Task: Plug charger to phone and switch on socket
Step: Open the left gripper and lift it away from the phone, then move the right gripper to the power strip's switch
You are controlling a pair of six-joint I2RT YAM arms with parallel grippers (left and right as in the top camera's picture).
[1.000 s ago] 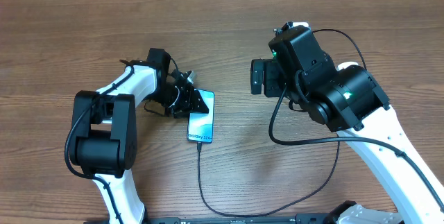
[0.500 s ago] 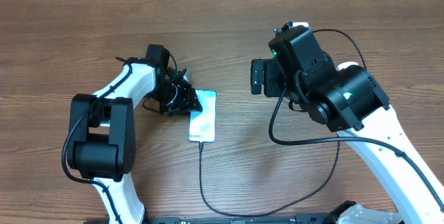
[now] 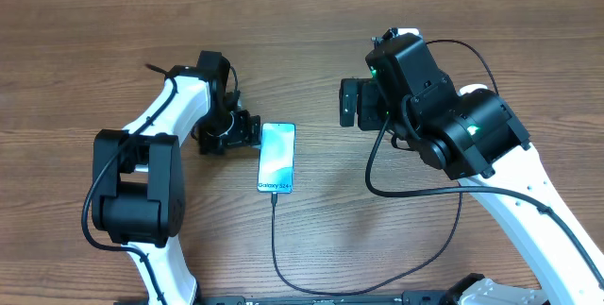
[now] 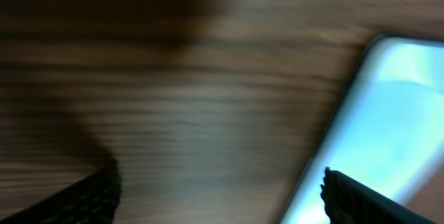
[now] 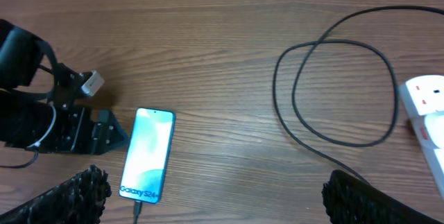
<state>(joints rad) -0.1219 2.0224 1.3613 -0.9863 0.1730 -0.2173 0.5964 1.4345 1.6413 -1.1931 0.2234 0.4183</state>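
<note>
The phone (image 3: pixel 276 158) lies flat on the wooden table, screen up, "Galaxy S24+" at its near end. The charger (image 3: pixel 273 239), a thin black cable, meets the phone's near end with its connector and runs back toward the table's near edge, then curves right. My left gripper (image 3: pixel 251 133) stands open just left of the phone, holding nothing. In the left wrist view the phone (image 4: pixel 388 127) shows blurred past the right finger of that gripper (image 4: pixel 220 179). My right gripper (image 5: pixel 214 186) hangs open above the table, right of the phone (image 5: pixel 148 153). The charger (image 5: pixel 333 92) loops toward the white socket (image 5: pixel 427 106) at the right edge.
The right arm (image 3: pixel 462 135) covers the socket in the overhead view. The left arm (image 3: pixel 142 173) stretches along the table's left side. Thicker black arm cables (image 3: pixel 377 168) arch beside the right wrist.
My left gripper has opened, let go of the phone's edge and drawn back to the left. The phone has straightened and lies flat. The right arm has not moved.
</note>
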